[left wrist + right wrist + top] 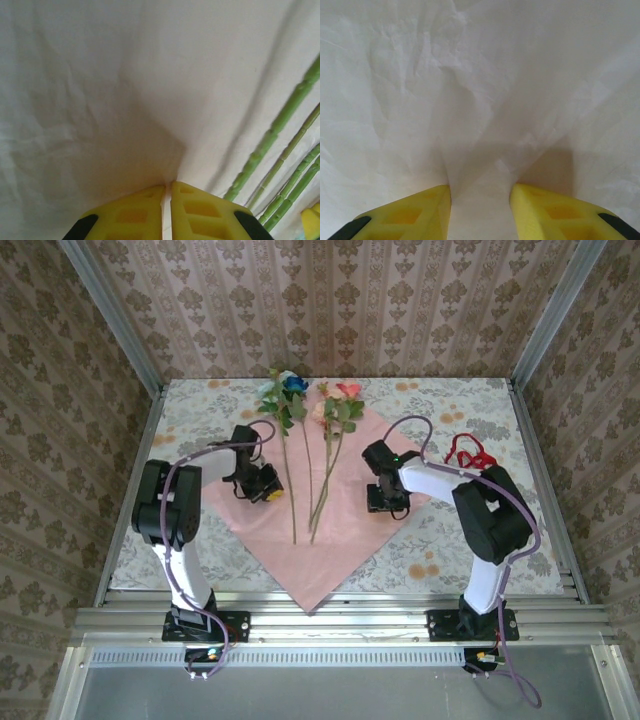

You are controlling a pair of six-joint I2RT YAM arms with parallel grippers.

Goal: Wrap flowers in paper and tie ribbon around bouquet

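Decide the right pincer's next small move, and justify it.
Probably close the right pincer on the paper ridge standing between its parted fingers; the left pincer pinches its fold, so both sides could then lift over the flowers.

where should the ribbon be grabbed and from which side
Probably at the bunched loops of the ribbon, from straight above, jaws set across the strand. It lies in a loose red heap flat on the table, right of the paper; a single flat end would give little to close on.
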